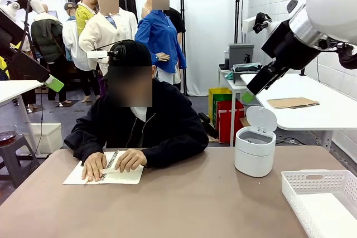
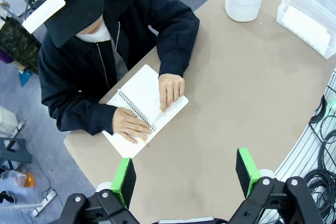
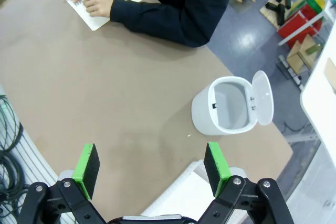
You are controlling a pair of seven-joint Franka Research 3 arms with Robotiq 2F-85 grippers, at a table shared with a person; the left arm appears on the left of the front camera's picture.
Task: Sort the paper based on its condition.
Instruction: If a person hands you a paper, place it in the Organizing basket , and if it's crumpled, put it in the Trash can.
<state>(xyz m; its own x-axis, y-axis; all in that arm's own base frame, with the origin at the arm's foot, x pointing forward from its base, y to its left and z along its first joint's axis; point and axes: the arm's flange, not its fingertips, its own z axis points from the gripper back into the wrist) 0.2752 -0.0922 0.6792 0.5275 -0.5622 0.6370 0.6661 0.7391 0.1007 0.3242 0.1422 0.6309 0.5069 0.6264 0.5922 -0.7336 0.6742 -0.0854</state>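
Paper sorting looks unstarted, I judge: notebook (image 1: 120, 175) at eleven o'clock under hands (image 1: 129, 160); left gripper (image 2: 186, 174), right gripper (image 3: 152, 169) spread empty.

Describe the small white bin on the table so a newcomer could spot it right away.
Start at the brown table the person sits behind. Toward the robot's right side, beyond the white slotted basket, stands the bin. It is the only round, upright container there, with its flip lid standing open.
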